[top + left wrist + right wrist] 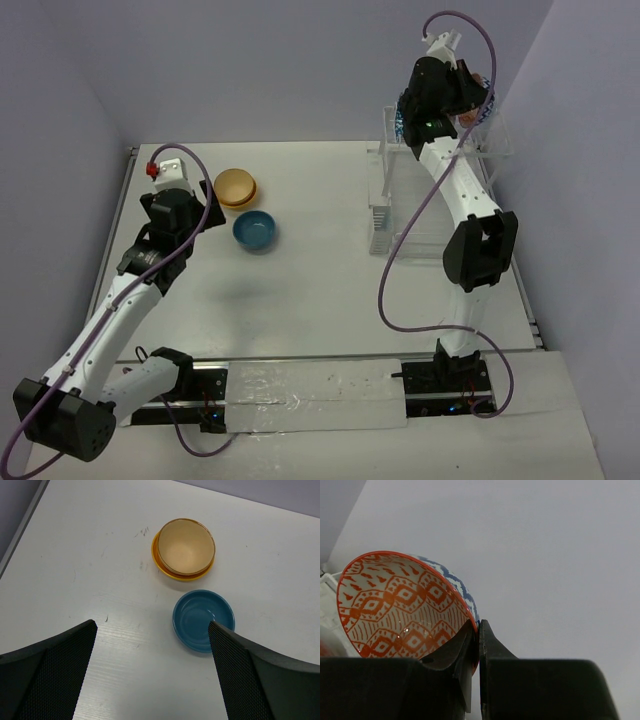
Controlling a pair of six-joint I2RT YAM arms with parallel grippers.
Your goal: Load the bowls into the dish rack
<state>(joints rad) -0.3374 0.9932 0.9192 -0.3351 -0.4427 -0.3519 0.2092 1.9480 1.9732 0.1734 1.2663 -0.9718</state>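
Orange-red bowl [405,610]: white inside, covered in orange-red diamonds, dashes and fine stripes, with an orange-red rim. Just past the rim is a blue-on-white zigzag strip; can't tell if it's the bowl's own outer wall or a second bowl.
Teal bowl [203,620]: plain, glossy.
Tan bowl [186,546]: pale tan inside, browner rim.
Orange-yellow bowl [159,562]: plain.
Counter [330,290]: white, a few dark scuffs.
Dish rack [400,215]: clear and white.
Left hand [152,626]: black, with mesh-textured fingers [55,670].

The right gripper [478,630] hides the orange-red patterned bowl [405,605]'s lower edge; unclear whether the blue-white pattern [454,581] beyond its rim is another bowl.
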